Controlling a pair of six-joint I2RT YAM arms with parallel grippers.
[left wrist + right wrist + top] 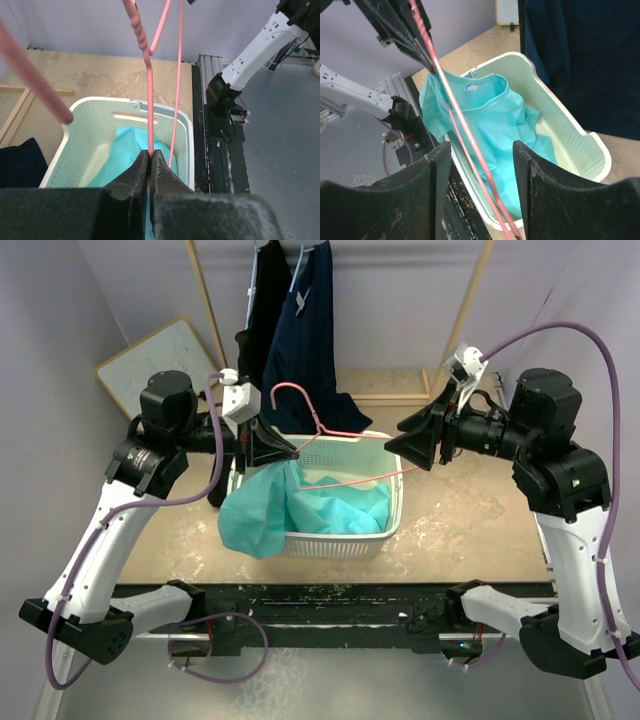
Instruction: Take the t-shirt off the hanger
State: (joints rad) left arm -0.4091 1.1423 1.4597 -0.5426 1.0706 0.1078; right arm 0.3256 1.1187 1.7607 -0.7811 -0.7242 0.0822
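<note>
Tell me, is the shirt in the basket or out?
Mostly in: the teal shirt lies inside the basket, with one part draped over its left rim.

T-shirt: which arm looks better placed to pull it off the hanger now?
Probably the left. The right gripper is open, gripping nothing, at the hanger's bare side, away from the t-shirt, while the left gripper is shut on the hanger, holding it up.
</note>
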